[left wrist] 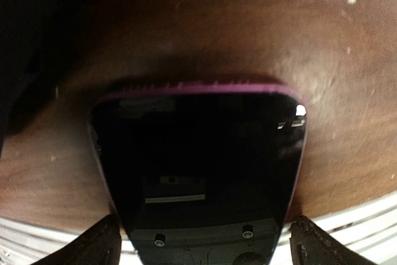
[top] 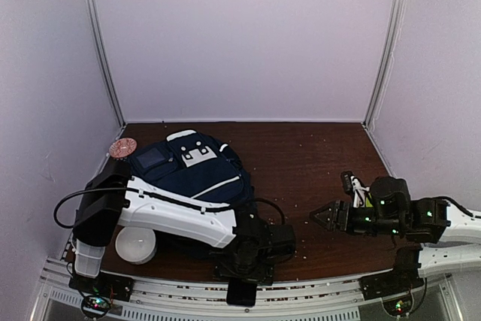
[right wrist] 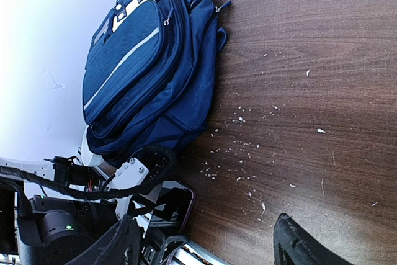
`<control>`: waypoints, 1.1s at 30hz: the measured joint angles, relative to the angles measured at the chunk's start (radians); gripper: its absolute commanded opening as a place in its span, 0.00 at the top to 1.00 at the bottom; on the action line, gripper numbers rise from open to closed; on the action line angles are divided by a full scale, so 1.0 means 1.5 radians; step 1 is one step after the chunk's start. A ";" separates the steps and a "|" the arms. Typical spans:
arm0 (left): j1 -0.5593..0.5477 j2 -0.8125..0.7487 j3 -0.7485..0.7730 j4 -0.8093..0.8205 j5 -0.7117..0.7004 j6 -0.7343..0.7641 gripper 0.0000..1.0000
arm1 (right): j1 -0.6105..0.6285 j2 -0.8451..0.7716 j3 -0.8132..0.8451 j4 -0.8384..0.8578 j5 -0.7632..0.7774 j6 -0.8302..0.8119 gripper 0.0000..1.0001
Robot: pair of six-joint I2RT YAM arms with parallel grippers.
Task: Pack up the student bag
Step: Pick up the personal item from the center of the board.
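Top external: one student bag point(top: 188, 171).

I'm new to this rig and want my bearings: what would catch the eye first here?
The big navy student bag lies on the left half of the table. At the near edge, a glossy black slab with a purple rim is held in the left gripper; the right gripper hangs open over the crumb-speckled right side.

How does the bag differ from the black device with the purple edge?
The bag is navy fabric with white trim and bulky; the device is glossy black and flat. The bag is far larger than the device. Only the bag lies on the table.
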State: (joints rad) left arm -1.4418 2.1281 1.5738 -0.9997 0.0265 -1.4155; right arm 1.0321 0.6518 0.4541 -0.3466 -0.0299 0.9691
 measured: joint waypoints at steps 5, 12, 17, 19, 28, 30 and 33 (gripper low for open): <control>0.006 0.000 -0.005 0.010 0.008 0.006 0.12 | 0.000 0.009 0.000 0.002 0.000 0.000 0.26; 0.012 -0.003 -0.011 0.009 0.021 0.014 0.31 | 0.000 0.019 0.001 0.003 0.000 -0.004 0.26; 0.013 -0.006 -0.013 0.010 0.018 0.017 0.43 | 0.000 0.019 0.003 0.003 0.000 -0.010 0.26; 0.013 -0.006 -0.009 0.006 0.009 0.020 0.44 | 0.000 0.018 0.004 0.002 0.000 -0.012 0.26; 0.010 -0.007 0.056 -0.049 -0.057 0.047 0.44 | 0.000 -0.006 0.025 -0.022 0.008 -0.016 0.26; 0.007 -0.007 0.064 -0.056 -0.064 0.051 0.44 | 0.000 -0.010 0.031 -0.030 0.011 -0.017 0.26; -0.002 -0.008 0.086 -0.077 -0.076 0.058 0.44 | 0.000 -0.011 0.032 -0.034 0.014 -0.019 0.26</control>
State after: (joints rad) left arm -1.4445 2.1166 1.7035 -1.1149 -0.0868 -1.3285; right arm 1.0321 0.6350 0.5026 -0.3969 -0.0086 0.9413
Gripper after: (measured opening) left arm 0.724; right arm 0.743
